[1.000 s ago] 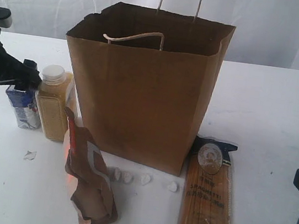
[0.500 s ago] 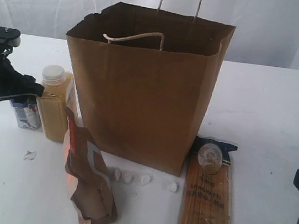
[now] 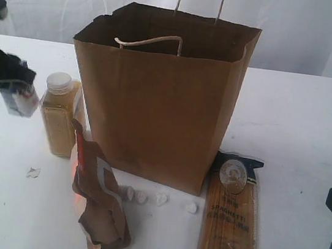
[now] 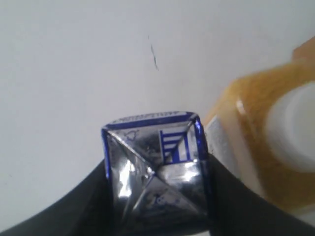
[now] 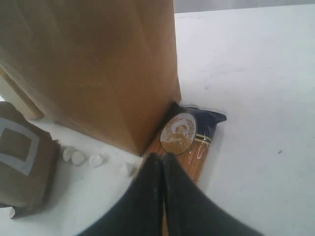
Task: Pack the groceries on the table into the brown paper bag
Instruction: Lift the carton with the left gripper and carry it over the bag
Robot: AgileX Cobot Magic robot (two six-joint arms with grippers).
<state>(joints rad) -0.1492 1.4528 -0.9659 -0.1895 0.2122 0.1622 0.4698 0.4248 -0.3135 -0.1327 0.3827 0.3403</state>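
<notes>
Blue-and-white carton (image 3: 20,102) sits between the two fingers of the left gripper (image 4: 156,189), which is closed about halfway and presses on its two sides. The carton hangs a little above the surface (image 3: 297,118), left of the bottle (image 3: 58,118) and well apart from the bag (image 3: 155,110). The exterior view is blurred there, so its exact tilt I cannot tell.

The step in hand, as I judge it, is lifting the carton to carry it to the bag. The next move calls for more height, because the bag's rim stands above the carton, then a travel to the right over the bottle without knocking it, and a release over the open mouth.

The right gripper (image 5: 160,164) is fully closed and holds nothing; it waits near the spaghetti (image 3: 229,226). The pouch (image 3: 98,205) lies in front of the bag.

A second ago the carton stood on the surface, touching the bottle, and the left gripper was wide around it. Since then it has closed and raised the carton up and leftward. Nothing else has moved.
</notes>
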